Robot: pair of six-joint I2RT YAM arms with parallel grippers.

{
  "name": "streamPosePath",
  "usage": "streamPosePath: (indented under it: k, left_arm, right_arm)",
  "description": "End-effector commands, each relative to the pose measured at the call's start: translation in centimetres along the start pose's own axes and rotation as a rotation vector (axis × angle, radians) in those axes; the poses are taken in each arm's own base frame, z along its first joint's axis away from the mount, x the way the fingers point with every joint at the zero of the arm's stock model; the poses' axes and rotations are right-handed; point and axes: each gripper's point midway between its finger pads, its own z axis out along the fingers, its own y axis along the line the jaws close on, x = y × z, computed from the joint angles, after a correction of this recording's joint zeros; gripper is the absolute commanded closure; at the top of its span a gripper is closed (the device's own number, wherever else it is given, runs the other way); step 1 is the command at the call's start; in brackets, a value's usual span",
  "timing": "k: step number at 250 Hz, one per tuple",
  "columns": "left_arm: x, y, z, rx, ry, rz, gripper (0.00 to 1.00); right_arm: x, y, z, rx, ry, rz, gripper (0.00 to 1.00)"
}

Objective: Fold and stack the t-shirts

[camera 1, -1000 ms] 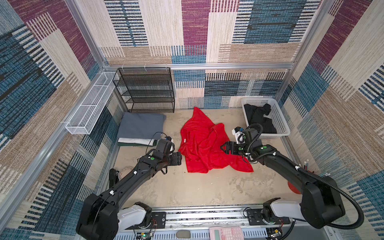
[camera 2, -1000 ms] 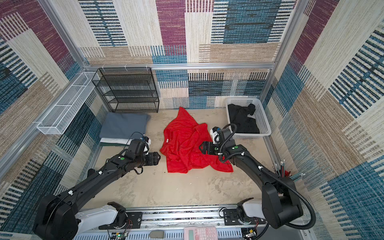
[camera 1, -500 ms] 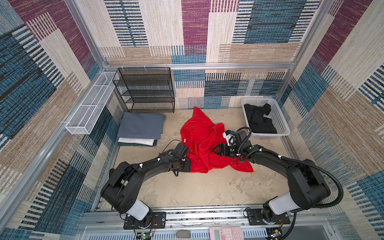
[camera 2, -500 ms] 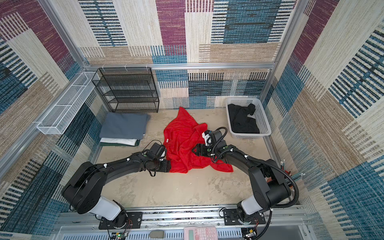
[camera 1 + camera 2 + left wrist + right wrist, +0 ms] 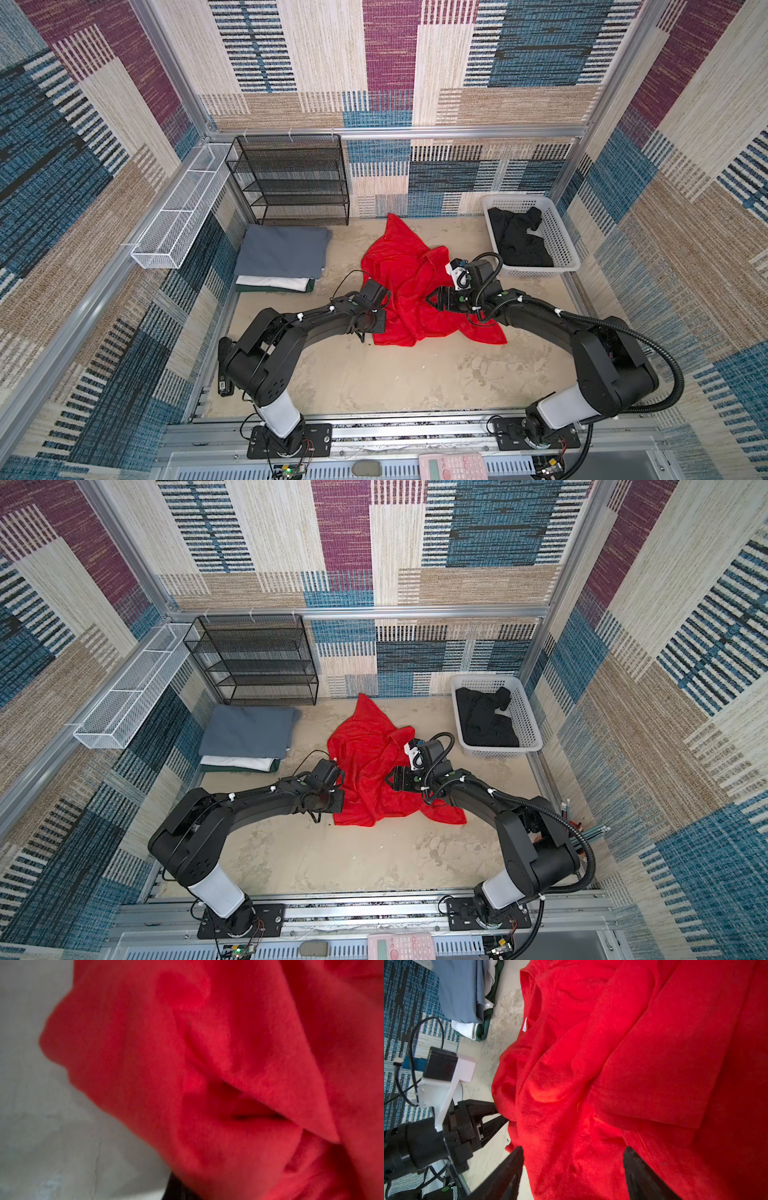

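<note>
We see the red t-shirt lying crumpled in the middle of the desk. One pointed corner reaches the back wall, near the black wire rack. The left jaws are clenched on the shirt's left edge, low over the desk; in the right wrist view their fingers meet right at the cloth's border. The right jaws stand released, spread wide over the middle folds, with red fabric lying between the fingers.

The white neck label shows on the side toward the folded stack, which is grey over white over dark green. That stack sits at the back left, apart from the shirt. The black t-shirt lies in the white basket at the back right, just behind the right wrist. In both top views open desk spreads from the shirt's front edge to the arm bases.
</note>
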Motion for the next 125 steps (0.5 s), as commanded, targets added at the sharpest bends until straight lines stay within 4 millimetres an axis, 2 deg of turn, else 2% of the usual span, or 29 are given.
streamPosePath:
  k: [1, 20, 60, 94, 125]
  left_arm:
    - [3.6, 2.2, -1.7, -0.072, 0.114, -0.023, 1.0]
    - [3.5, 3.1, -3.7, -0.09, 0.067, -0.042, 1.0]
    - [4.0, 4.8, -8.8, -0.097, -0.034, -0.119, 1.0]
    - [6.6, 7.3, -12.4, -0.127, -0.072, -0.194, 1.0]
    - [9.9, 9.2, -13.4, -0.12, -0.088, -0.296, 1.0]
  right_arm:
    - [-1.4, -0.7, 0.1, 0.052, -0.053, -0.026, 0.23]
    - [-1.8, -1.2, 0.7, 0.07, -0.066, -0.015, 0.22]
    - [-1.6, -1.5, 3.3, 0.07, -0.01, -0.003, 0.3]
    - [-1.0, -0.6, 4.9, 0.12, 0.018, -0.067, 0.32]
    - [-0.2, -1.3, 6.0, 0.165, 0.06, -0.089, 0.36]
